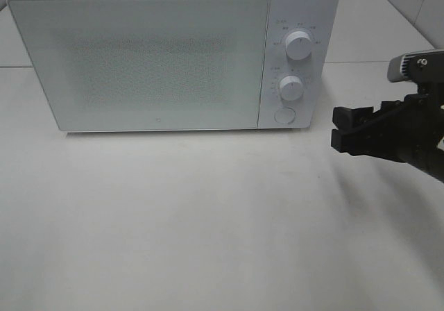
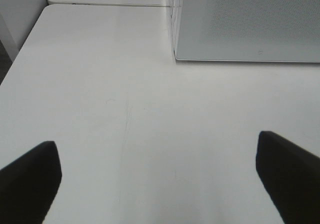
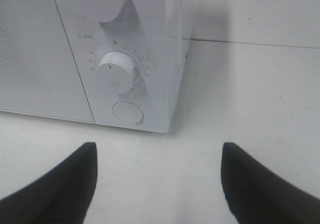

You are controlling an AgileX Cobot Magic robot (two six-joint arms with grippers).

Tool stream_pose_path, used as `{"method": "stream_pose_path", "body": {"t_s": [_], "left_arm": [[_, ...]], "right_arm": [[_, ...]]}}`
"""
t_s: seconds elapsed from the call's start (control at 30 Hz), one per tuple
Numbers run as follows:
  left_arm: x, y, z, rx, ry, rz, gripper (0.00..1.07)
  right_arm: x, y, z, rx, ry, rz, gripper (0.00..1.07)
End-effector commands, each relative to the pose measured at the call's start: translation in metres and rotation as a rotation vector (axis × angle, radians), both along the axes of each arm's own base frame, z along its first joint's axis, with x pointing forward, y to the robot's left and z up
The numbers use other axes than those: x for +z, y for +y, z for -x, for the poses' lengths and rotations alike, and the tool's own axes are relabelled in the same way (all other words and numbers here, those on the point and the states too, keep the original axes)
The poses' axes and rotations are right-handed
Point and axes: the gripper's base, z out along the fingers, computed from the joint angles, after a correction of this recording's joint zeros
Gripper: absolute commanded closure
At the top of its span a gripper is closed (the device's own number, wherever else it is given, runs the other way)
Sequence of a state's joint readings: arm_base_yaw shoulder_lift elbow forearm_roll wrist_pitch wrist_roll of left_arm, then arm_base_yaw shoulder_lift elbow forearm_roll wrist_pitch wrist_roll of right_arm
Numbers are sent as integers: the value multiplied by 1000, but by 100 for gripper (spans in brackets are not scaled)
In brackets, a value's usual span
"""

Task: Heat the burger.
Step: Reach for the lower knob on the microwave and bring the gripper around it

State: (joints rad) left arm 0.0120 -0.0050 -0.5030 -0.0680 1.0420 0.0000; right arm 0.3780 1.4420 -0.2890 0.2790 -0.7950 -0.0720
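The burger is out of view in every frame. A white microwave (image 1: 173,54) stands at the back of the table with its door shut. It has an upper knob (image 1: 298,45), a lower knob (image 1: 291,87) and a round door button (image 1: 283,115). My right gripper (image 1: 341,130) is open and empty, in the air to the right of the microwave's control panel. In the right wrist view its fingers (image 3: 60,184) frame the lower knob (image 3: 116,72) and the button (image 3: 128,112). My left gripper (image 2: 160,179) is open and empty over the bare table, facing the microwave's left front corner (image 2: 176,54).
The white table (image 1: 208,221) stretches in front of the microwave. A seam in the table top runs behind the microwave (image 3: 250,43). The table's left edge shows in the left wrist view (image 2: 20,54).
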Motion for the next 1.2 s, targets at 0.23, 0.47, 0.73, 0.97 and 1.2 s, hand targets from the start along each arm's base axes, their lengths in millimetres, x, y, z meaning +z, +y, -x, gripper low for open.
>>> {"method": "stream_pose_path", "body": {"t_s": [0.23,0.47,0.73,0.97,1.2], "left_arm": [[-1,-1,3,-5,-23,7,9],[-1,-1,3,-5,-23,7,9],[-1,-1,3,-5,-23,7,9],[-1,-1,3,-5,-23,7,9],[-1,-1,3,-4,-23,7,9]], "right_arm": [[-9,25,4,-48,-88,-6,39],[-21,45,13,-103,-146,0,39],[-28,71,10,-131,-163,-13,39],[-28,83,-1,-138,-178,-35,35],[-24,90,-10,-148,-228,1,30]]}}
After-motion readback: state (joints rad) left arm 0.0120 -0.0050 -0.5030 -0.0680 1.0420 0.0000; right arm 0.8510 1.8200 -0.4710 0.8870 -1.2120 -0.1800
